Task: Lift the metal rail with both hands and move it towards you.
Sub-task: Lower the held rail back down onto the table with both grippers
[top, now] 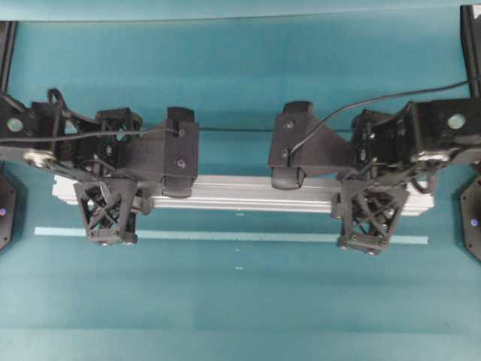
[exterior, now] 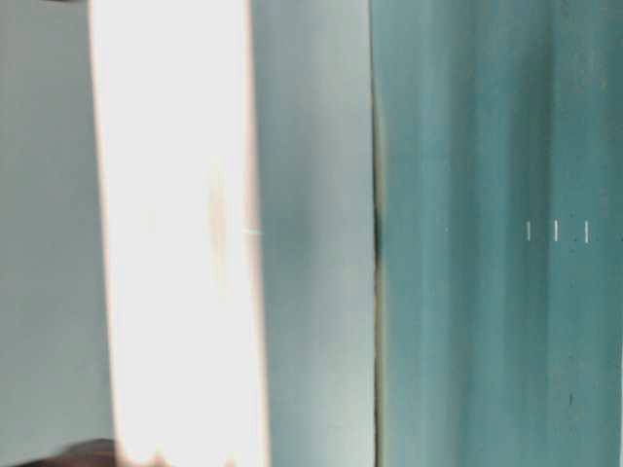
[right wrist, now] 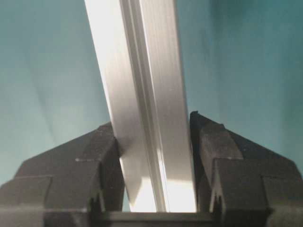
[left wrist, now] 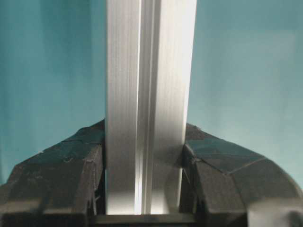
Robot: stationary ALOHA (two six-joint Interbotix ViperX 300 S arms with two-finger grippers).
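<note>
Long silver grooved aluminium rail (top: 240, 192) lying crosswise above teal tabletop (top: 240, 308), just behind thin pale-teal tape strip (top: 225, 235). Black lattice-fingered left gripper (top: 110, 214) clamped near left end; black right gripper (top: 370, 220) clamped near right end. Rail ends visible just past jaws. Table-level view blurred, unreadable.

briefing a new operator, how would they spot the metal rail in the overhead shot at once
On the teal table, look across the middle, between the two black arms. The metal rail is the long silver grooved bar lying crosswise, with the left hand and right hand each clamped near one end. The pale tape strip just below it is thin, flat and not held.
</note>
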